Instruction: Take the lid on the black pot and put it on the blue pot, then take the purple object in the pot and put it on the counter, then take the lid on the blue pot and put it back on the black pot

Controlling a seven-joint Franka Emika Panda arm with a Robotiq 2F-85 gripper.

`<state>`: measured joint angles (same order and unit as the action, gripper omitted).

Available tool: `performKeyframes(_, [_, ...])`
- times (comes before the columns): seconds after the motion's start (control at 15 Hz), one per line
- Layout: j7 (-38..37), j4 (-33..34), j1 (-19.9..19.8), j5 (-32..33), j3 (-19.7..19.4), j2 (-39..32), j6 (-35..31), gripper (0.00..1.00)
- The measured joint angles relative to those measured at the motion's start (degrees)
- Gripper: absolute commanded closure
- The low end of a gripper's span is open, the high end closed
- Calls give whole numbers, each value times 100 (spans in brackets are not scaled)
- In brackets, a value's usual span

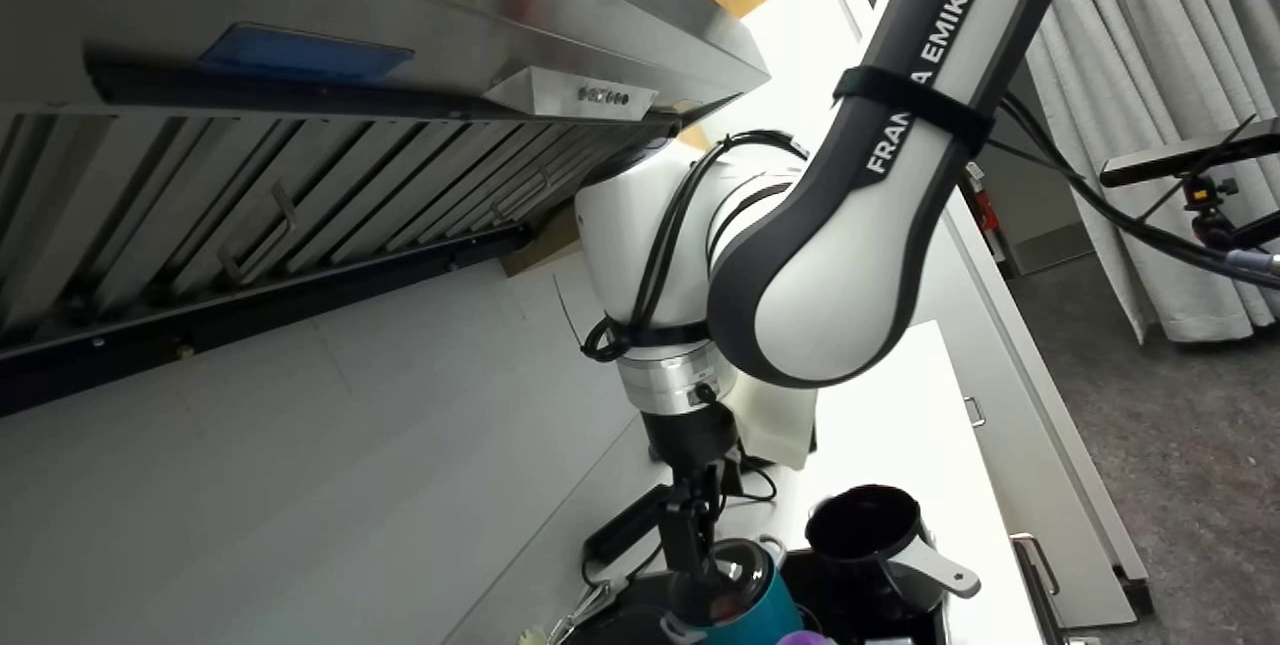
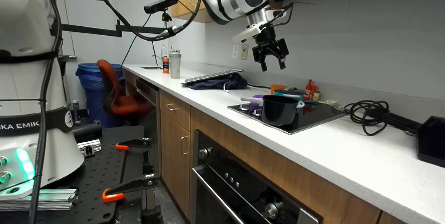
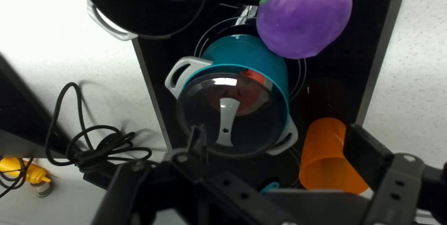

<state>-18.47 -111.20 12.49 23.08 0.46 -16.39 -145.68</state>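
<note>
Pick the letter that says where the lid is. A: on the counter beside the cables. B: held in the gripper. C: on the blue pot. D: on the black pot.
C: the wrist view shows the lid over the mouth of the blue pot, while the black pot is uncovered and the gripper hangs open.

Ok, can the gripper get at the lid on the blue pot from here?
Likely yes. The gripper hangs open above the cooktop, and in the wrist view nothing covers the grey handle of the lid; the purple object is off to one side. The gripper may need centring over the handle first.
</note>
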Motion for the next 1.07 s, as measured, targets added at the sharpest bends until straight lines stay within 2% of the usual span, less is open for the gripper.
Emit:
performKeyframes(0.53, [-4, -34, -44, -3, -271, -211, -607, 0])
performKeyframes(1.07, [-3, 181, -49, -29, -353, -508, -760, 0])
